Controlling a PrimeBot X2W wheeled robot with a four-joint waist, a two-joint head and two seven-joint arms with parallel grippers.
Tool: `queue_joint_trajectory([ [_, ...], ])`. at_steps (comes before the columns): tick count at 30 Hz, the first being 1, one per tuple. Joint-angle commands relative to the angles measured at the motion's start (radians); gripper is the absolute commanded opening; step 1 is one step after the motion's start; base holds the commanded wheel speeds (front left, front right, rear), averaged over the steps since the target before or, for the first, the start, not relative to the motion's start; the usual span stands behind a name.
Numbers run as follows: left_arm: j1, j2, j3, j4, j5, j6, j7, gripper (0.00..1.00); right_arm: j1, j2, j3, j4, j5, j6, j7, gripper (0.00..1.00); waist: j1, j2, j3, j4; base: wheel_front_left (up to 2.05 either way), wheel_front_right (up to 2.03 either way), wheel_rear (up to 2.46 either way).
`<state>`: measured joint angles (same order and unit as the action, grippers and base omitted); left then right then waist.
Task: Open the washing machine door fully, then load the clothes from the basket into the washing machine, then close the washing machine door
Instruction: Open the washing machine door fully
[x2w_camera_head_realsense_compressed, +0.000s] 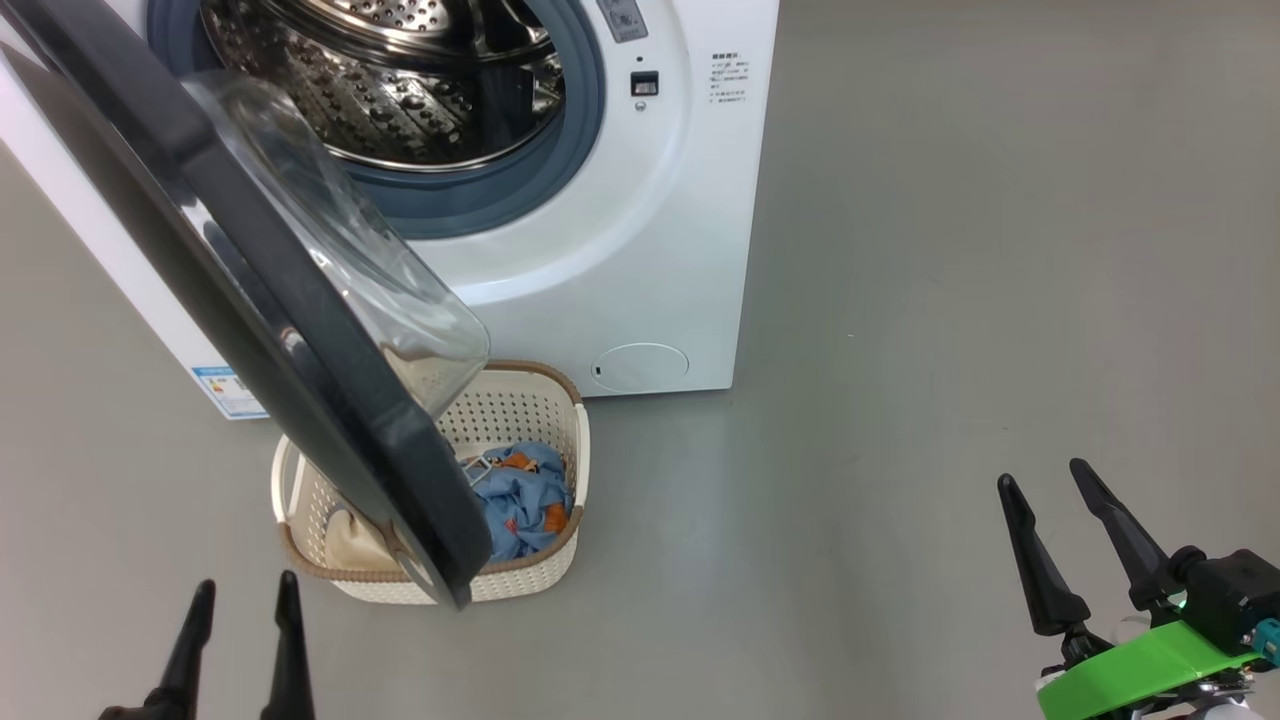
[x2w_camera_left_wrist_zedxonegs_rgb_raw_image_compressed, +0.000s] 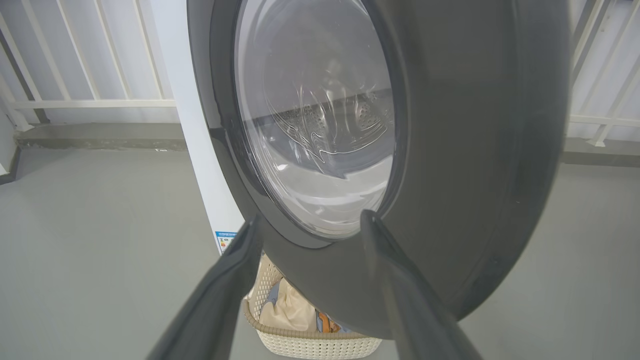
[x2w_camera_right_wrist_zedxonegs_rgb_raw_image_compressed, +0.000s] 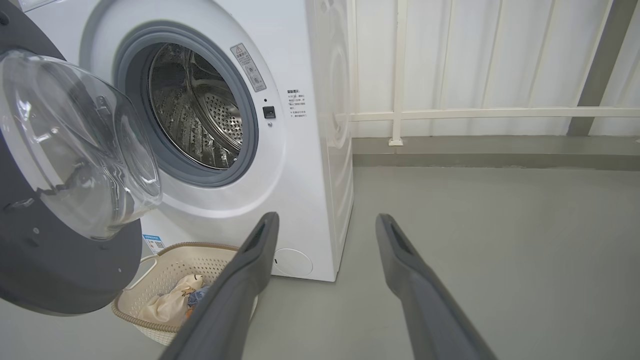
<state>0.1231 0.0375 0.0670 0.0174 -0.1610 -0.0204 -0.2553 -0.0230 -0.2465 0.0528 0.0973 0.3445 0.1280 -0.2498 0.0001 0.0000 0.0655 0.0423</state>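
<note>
The white washing machine (x2w_camera_head_realsense_compressed: 640, 250) (x2w_camera_right_wrist_zedxonegs_rgb_raw_image_compressed: 300, 165) stands ahead with its steel drum (x2w_camera_head_realsense_compressed: 400, 80) exposed. Its black door (x2w_camera_head_realsense_compressed: 300, 330) (x2w_camera_left_wrist_zedxonegs_rgb_raw_image_compressed: 450, 150) (x2w_camera_right_wrist_zedxonegs_rgb_raw_image_compressed: 45, 270) hangs partly open, swung out over the basket (x2w_camera_head_realsense_compressed: 520, 400) (x2w_camera_right_wrist_zedxonegs_rgb_raw_image_compressed: 165, 265) on the floor. In the basket lie a light blue printed garment (x2w_camera_head_realsense_compressed: 525, 505) and a cream-white one (x2w_camera_head_realsense_compressed: 350, 545) (x2w_camera_right_wrist_zedxonegs_rgb_raw_image_compressed: 167, 302) (x2w_camera_left_wrist_zedxonegs_rgb_raw_image_compressed: 287, 310). My left gripper (x2w_camera_head_realsense_compressed: 245, 595) (x2w_camera_left_wrist_zedxonegs_rgb_raw_image_compressed: 310, 222) is open, low and just in front of the door's outer face. My right gripper (x2w_camera_head_realsense_compressed: 1040, 475) (x2w_camera_right_wrist_zedxonegs_rgb_raw_image_compressed: 325, 220) is open and empty, well to the right of the basket.
Grey floor (x2w_camera_head_realsense_compressed: 950, 300) spreads wide to the right of the machine. A white railing (x2w_camera_right_wrist_zedxonegs_rgb_raw_image_compressed: 475, 112) and a low grey kerb (x2w_camera_right_wrist_zedxonegs_rgb_raw_image_compressed: 500, 150) run behind it. The door's lower edge overhangs the basket's left half.
</note>
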Motion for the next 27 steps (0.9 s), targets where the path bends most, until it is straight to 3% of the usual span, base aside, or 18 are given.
queue_joint_trajectory([
  [1,-0.045,0.013,0.032,-0.020,0.000,0.006,-0.006,0.42,-0.035,-0.012,0.017,-0.021,-0.008,0.003,-0.012,1.00,-0.0001,0.0000,-0.001,0.000,0.00,0.00,0.00],
  [2,-0.047,0.013,0.031,-0.022,-0.004,0.003,-0.006,0.00,-0.036,-0.012,0.017,-0.021,-0.008,0.003,-0.012,1.00,-0.0001,0.0000,-0.001,0.000,0.00,0.00,0.00],
  [6,-0.069,0.013,0.053,-0.081,-0.017,-0.003,-0.006,0.00,-0.035,-0.009,0.012,-0.020,-0.007,0.003,-0.012,1.00,-0.0001,0.0000,-0.002,-0.003,0.00,0.00,0.00],
  [11,-0.145,0.013,0.094,-0.256,-0.017,-0.009,-0.006,0.00,-0.032,-0.004,0.006,-0.020,-0.005,0.003,-0.012,1.00,-0.0001,0.0000,-0.003,-0.003,0.00,0.00,0.00],
  [16,-0.251,0.014,0.101,-0.439,0.013,-0.052,-0.006,0.00,-0.034,0.002,0.004,-0.021,-0.006,0.003,-0.012,1.00,-0.0001,0.0000,-0.007,-0.009,0.00,0.00,0.00],
  [19,-0.309,0.018,0.048,-0.512,0.037,-0.079,-0.006,0.00,-0.035,0.003,0.004,-0.021,-0.005,0.003,-0.012,1.00,-0.0001,0.0000,-0.008,-0.012,0.00,0.00,0.00],
  [27,-0.390,0.019,-0.229,-0.551,0.003,-0.107,-0.006,0.00,-0.039,0.009,0.011,-0.019,-0.009,0.003,-0.012,1.00,-0.0001,0.0000,-0.007,-0.024,0.00,0.00,0.00],
])
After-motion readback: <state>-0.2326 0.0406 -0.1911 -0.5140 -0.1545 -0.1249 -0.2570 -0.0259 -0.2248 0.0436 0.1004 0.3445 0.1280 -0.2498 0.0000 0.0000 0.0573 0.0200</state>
